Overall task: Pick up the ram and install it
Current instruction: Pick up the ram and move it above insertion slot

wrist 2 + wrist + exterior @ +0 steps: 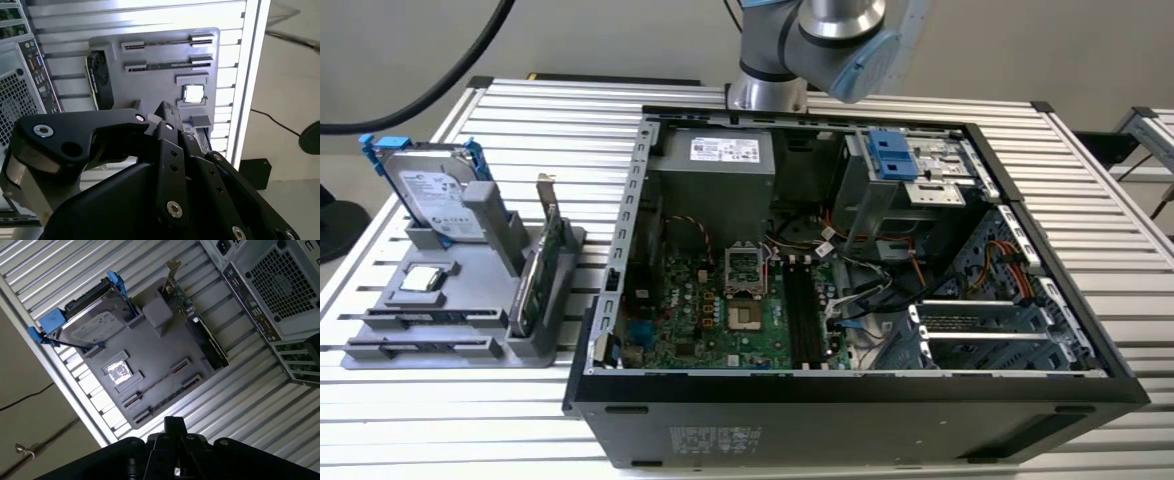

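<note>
**Ram in holder, jaws clenched empty**

The ram (167, 63) is seen edge-on in the holder (150, 85), in the slot row nearer the processor (193, 93). The holder is set on the desk (534, 130), just beside the case (854, 430) at the exterior view's left. The gripper (173, 421) is kept well apart from the ram, its jaws clenched on nothing. A hard drive (95, 327) and a card (202, 335) are stood in the same holder.
</note>
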`<state>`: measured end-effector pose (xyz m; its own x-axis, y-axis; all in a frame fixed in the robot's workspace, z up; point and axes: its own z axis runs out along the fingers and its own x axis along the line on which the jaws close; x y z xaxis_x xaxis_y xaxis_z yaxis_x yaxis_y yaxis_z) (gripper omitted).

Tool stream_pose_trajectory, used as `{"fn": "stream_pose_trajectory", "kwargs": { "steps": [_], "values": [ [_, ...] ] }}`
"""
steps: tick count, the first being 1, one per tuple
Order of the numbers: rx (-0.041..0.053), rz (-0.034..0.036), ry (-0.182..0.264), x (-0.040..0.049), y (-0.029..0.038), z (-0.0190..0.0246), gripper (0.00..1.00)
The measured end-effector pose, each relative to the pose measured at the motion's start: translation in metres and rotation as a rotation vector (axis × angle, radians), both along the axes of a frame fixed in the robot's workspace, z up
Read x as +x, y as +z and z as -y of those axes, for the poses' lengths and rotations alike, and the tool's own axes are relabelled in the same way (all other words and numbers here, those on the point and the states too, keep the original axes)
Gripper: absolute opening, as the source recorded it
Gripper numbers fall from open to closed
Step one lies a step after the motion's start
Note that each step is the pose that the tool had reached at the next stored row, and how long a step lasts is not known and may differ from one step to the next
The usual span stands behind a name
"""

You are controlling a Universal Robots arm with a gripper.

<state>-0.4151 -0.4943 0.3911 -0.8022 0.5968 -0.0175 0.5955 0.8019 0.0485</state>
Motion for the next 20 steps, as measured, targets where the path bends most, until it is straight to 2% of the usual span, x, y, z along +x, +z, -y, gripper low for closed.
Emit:
{"fn": "stream_pose_trajectory", "kwargs": {
  "steps": [20],
  "values": [
    [0.0000,0.0000,-0.213,0.0000,-0.0001,0.0000,0.00]
  ]
}}
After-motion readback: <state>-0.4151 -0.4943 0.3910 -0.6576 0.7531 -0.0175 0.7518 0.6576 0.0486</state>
